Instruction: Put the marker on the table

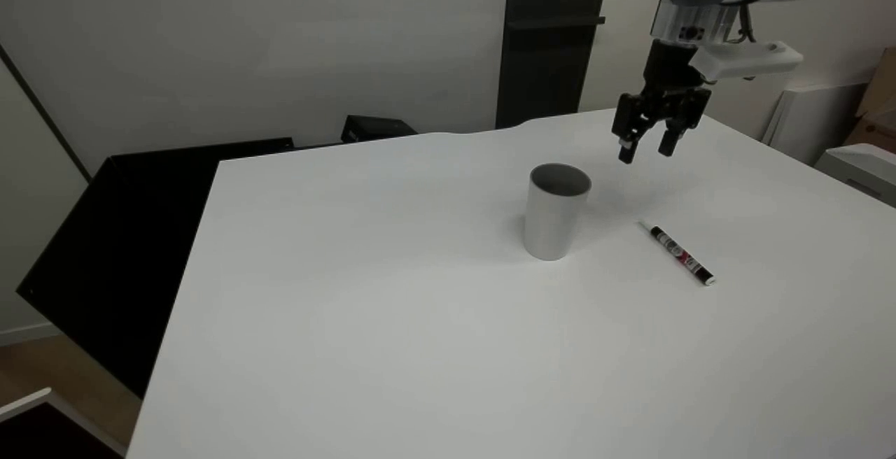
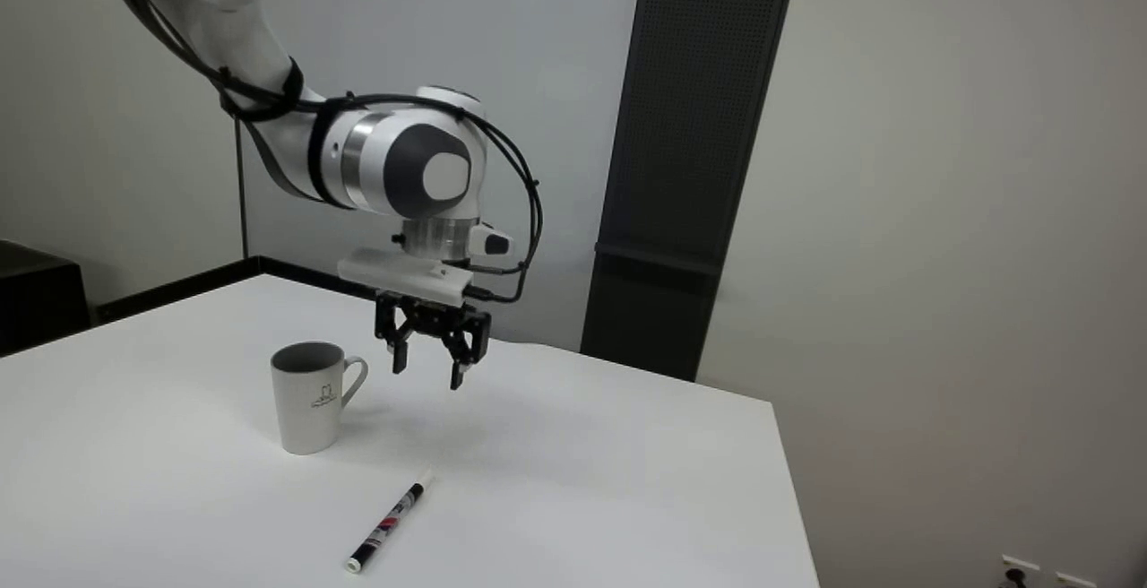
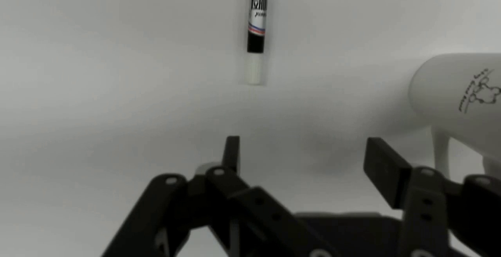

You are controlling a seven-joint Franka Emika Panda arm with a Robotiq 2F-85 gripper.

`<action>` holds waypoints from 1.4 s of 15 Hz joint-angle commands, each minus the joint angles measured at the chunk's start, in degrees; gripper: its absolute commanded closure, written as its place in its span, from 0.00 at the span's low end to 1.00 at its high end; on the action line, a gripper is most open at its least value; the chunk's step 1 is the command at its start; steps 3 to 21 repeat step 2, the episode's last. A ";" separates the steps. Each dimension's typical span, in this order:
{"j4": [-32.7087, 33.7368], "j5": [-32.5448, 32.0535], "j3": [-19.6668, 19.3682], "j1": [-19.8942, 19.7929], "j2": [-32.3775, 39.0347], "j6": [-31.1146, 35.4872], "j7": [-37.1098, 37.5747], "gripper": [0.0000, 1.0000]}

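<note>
Leftward, marker (image 3: 256,29): flat on the worktop (image 3: 98,92), beyond the tool (image 3: 303,147) in the wrist view — long axis pointing back toward it, pale end nearest; it already lies there, so the task's wording seems met.
Middle, tool: jaws spread wide, nothing between them, raised above the worktop; they face each other across the marker's axis. A grasp would probably need a slide along that axis — then a descent.
Right, mug (image 3: 458,92): near the tool but apart; a sideways move could knock it.
</note>
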 commanded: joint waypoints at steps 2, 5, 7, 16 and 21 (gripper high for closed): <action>-0.42 -0.10 0.20 0.21 -1.39 -0.26 0.09 0.03; -0.42 -0.10 0.20 0.21 -1.39 -0.26 0.09 0.03; -0.42 -0.10 0.20 0.21 -1.39 -0.26 0.09 0.03; -0.42 -0.10 0.20 0.21 -1.39 -0.26 0.09 0.03; -0.42 -0.10 0.20 0.21 -1.39 -0.26 0.09 0.03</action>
